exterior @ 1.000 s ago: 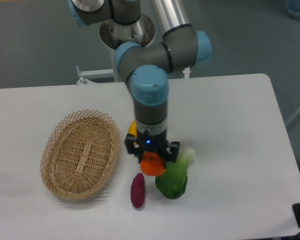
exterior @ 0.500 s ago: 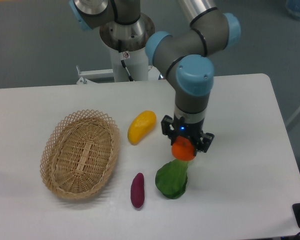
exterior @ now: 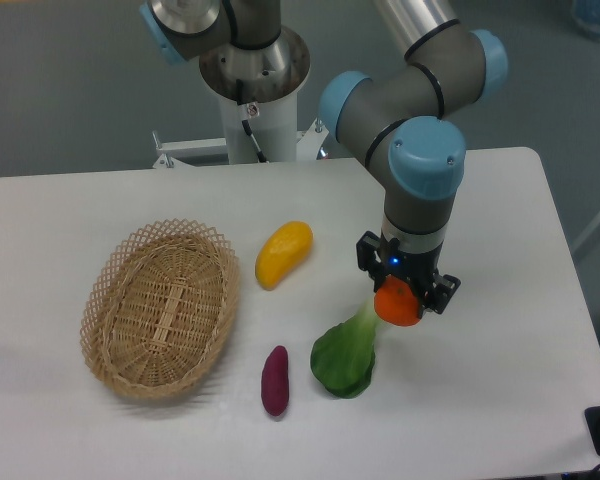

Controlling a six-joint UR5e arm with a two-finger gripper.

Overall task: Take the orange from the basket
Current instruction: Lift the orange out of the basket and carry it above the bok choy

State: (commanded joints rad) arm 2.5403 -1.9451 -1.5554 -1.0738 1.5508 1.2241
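Orange [exterior: 398, 303] is out of the basket, clamped between the fingers [exterior: 404, 296], which grip it from both sides, and hanging above the worktop [exterior: 500, 260] toward the right half, just beside the top of the green leafy veg.

L to R: basket [exterior: 161, 306] sits near the left edge, nothing visible inside, well apart from the arm. Yellow mango-like fruit [exterior: 282, 253] lies tilted just right of the basket rim, toward the middle of the worktop. Purple sweet-potato-looking thing [exterior: 275, 379] sits nearer the front edge, between basket and greens. Green leafy veg [exterior: 348, 354] lies front-centre; its pale stem end reaches up to about where the orange hangs. From this view can't tell if fruit and stem touch or just overlap.

Step in hand, as I judge it: pick looks basically done, fruit is held and clear of the basket. To finish well: keep grip pressure steady, no squeezing harder (soft skin), move slowly so the round fruit doesn't roll out between the fingers, and hold height so it doesn't drag the greens.

In the way: only the leafy veg directly under/beside the grip. Right side of the worktop toward the far-right corner shows bare surface, so that's the safer direction if it needs to travel or set down.
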